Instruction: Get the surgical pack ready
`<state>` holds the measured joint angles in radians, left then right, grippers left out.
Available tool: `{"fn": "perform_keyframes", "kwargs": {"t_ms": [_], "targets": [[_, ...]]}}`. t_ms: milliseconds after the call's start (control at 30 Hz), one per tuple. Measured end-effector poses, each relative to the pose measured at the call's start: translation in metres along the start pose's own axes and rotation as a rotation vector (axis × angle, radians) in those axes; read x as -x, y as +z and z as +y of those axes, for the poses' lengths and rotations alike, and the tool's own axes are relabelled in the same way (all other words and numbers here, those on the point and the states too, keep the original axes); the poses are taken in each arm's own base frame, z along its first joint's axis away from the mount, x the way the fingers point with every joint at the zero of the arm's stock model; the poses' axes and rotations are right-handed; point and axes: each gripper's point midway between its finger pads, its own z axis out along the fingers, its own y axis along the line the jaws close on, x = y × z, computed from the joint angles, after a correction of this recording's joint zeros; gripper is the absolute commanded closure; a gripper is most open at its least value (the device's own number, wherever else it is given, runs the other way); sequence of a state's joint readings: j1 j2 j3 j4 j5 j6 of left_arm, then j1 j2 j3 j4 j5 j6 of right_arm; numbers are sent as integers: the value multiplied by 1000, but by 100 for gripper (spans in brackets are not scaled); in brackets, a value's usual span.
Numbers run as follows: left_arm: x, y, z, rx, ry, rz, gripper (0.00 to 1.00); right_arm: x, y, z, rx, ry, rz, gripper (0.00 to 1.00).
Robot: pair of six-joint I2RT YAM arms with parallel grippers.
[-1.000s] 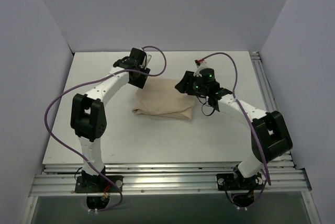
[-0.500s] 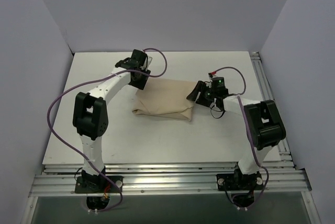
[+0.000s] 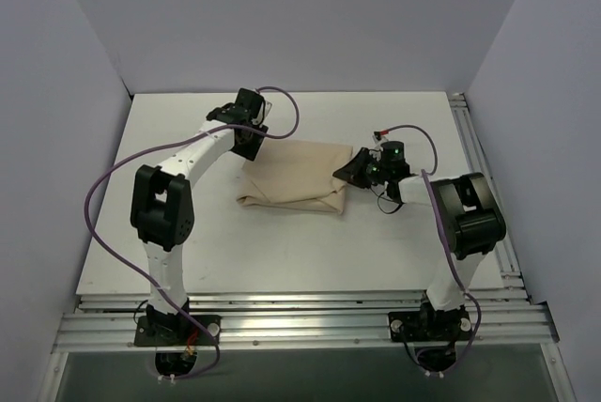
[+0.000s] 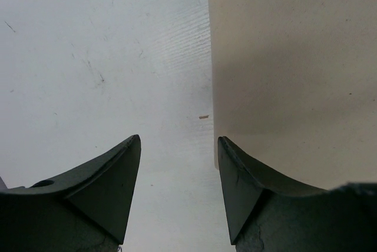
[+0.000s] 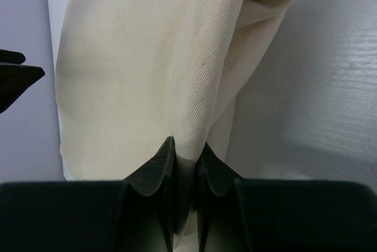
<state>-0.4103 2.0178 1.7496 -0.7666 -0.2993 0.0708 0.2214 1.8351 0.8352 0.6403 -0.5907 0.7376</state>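
The tan cloth bundle [image 3: 293, 178] lies mid-tabletop [image 3: 216, 252], nearer the far edge. The right gripper [image 5: 186, 146] pinches a fold at its right edge; the left gripper [image 4: 178, 143], spread, straddles its far-left edge. The right should pull slowly so the fold cannot slip

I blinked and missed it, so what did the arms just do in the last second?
The right gripper dropped to the right edge of the cloth bundle and pinched a fold. The left gripper stayed open by its far left corner; the bundle hasn't shifted.
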Motion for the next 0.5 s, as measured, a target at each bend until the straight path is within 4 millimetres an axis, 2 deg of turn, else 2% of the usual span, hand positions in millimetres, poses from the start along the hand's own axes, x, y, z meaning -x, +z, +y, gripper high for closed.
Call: {"fn": "perform_keyframes", "kwargs": {"t_ms": [133, 233, 333, 500], "targets": [[1, -1, 3, 10, 8, -3, 36, 2, -2, -4, 0, 40, -23, 100], [2, -3, 4, 15, 12, -7, 36, 6, -12, -12, -20, 88, -59, 100], [2, -4, 5, 17, 14, -9, 36, 18, -35, -33, -75, 161, -133, 100], [3, -5, 6, 21, 15, -11, 36, 49, -87, -84, -213, 293, -322, 100]]}}
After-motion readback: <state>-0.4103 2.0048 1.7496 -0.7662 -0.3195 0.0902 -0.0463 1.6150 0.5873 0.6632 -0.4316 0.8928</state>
